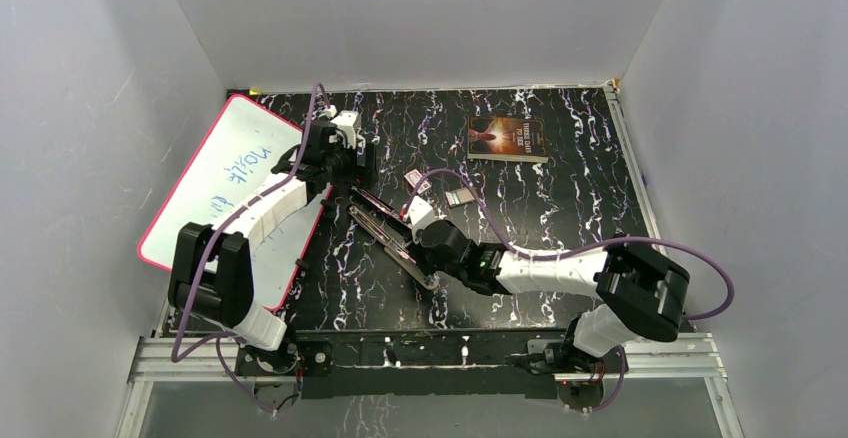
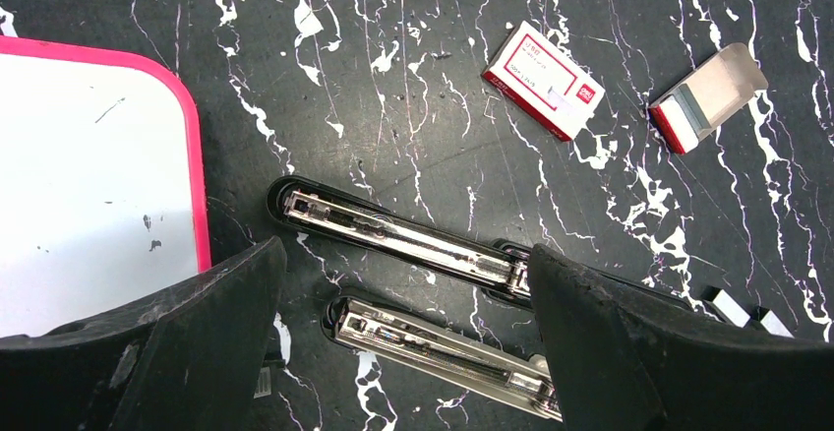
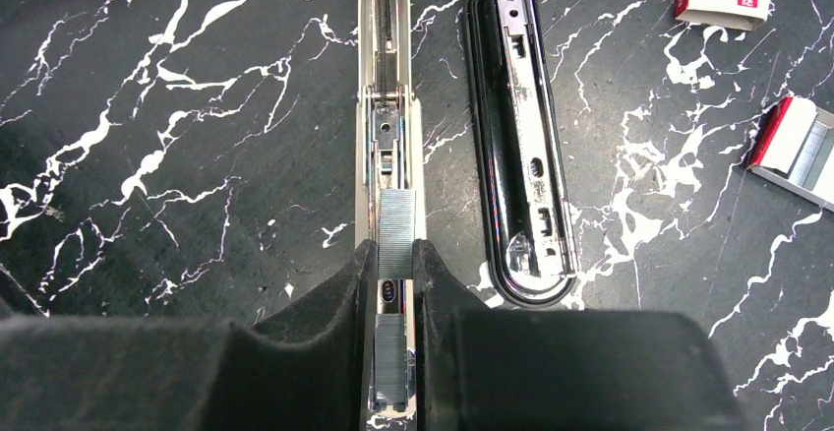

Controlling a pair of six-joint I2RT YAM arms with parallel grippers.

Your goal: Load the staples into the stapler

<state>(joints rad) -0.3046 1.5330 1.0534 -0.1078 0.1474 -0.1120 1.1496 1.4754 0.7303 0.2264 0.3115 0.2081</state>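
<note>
Two staplers lie hinged fully open on the black marbled table. A pale one lies beside a black one, each with its own chrome rail (image 3: 388, 106). My right gripper (image 3: 395, 249) is shut on a silvery strip of staples (image 3: 398, 219), holding it along the pale stapler's magazine rail. Another staple strip (image 3: 390, 357) shows lower down between the fingers. My left gripper (image 2: 405, 254) hangs open above the staplers' other ends, with both visible in the wide gap between its fingers (image 2: 207, 342) and touching neither.
A closed red-and-white staple box (image 2: 541, 80) and an opened one (image 2: 703, 96) lie beyond the staplers. A pink-framed whiteboard (image 1: 230, 178) lies at the left, partly under the left arm. A book (image 1: 507, 139) lies at the back. White walls close in three sides.
</note>
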